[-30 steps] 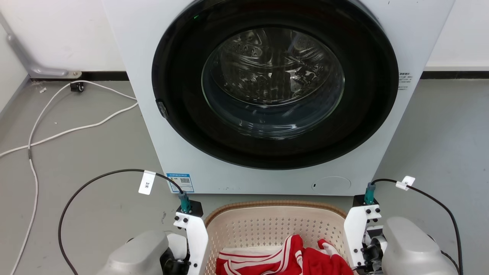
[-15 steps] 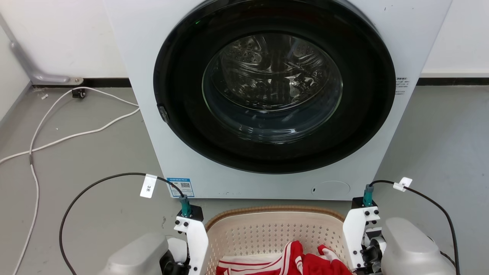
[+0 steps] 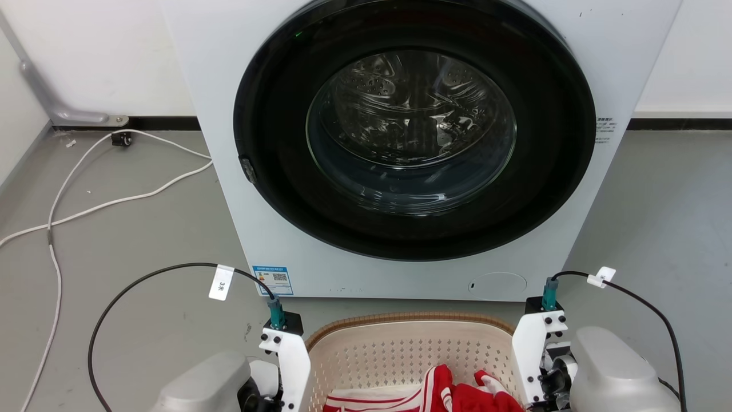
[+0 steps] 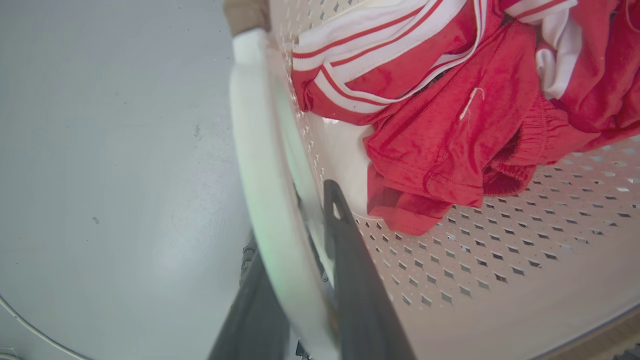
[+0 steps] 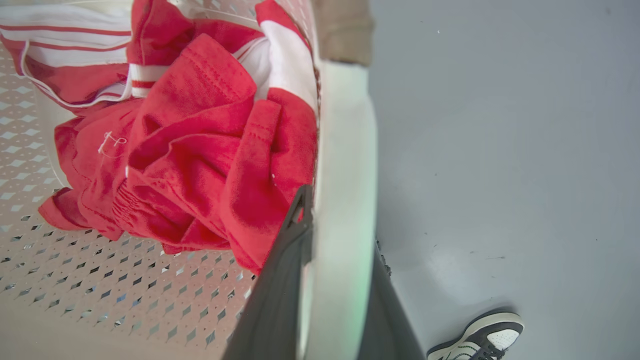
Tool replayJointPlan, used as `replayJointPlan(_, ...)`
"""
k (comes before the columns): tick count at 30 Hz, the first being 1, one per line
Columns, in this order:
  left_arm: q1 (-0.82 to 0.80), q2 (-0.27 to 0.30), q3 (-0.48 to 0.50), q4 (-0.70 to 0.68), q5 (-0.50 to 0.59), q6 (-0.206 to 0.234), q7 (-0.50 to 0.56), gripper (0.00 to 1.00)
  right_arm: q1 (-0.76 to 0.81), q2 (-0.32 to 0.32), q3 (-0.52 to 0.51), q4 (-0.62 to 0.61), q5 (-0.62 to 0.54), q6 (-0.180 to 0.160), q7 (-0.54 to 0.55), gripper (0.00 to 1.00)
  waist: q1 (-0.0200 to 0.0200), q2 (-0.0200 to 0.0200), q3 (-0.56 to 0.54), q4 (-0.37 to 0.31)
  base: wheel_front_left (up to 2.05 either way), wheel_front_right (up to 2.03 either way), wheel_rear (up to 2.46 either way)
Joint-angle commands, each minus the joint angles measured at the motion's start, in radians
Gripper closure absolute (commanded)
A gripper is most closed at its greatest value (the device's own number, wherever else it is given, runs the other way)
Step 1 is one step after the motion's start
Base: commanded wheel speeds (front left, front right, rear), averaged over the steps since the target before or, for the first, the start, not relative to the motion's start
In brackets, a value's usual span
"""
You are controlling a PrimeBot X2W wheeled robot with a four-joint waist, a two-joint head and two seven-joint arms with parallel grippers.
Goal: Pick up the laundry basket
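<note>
Left hand point(image 4: 290, 220) grasps the laundry basket point(image 3: 409, 346) by its white left handle point(image 4: 260, 150), one dark finger inside the perforated wall and the other outside, both pressed to the plastic. The right hand point(image 5: 342, 222) clamps the right handle point(image 5: 345, 150) in the same way. Between them, the basket lies just in front of the washing machine point(image 3: 412, 143), below its round door, with red clothes point(image 5: 200, 150) heaped inside. I cannot tell whether it is clear of the floor point(image 3: 143, 229). The grip is the weak point, I judge: each hand pinches a thin, smooth strip, so a jerk or a flexing wall could let a handle slide out from between the fingers. If one arm rises faster than the other, the basket would tilt and the clothes could spill over the brown rim point(image 3: 412, 316). The cloth touches the right hand's inner finger, so fabric may be caught in that grasp and loosen it. A forward swing would knock the rim against the washing machine's front panel. A person's shoe point(image 5: 480, 335) stands on the side away from the washing machine, beside the right handle, and could be struck if the basket swings back.
</note>
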Motion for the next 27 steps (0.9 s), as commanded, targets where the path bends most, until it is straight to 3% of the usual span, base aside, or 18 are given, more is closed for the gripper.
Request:
replayJointPlan(1,0.018,0.006,-0.008,-0.002,0.005,-0.012,0.017,1.0,0.003,-0.011,0.009,-0.006,-0.002,0.0,-0.009,1.0,0.0,0.0,0.0,0.001,0.0,0.0,0.0)
replayJointPlan(27,0.028,0.002,-0.011,0.007,0.009,-0.012,0.027,1.0,0.018,-0.011,0.037,-0.003,0.031,0.0,-0.013,1.0,0.0,0.0,-0.009,-0.002,0.0,0.0,0.0)
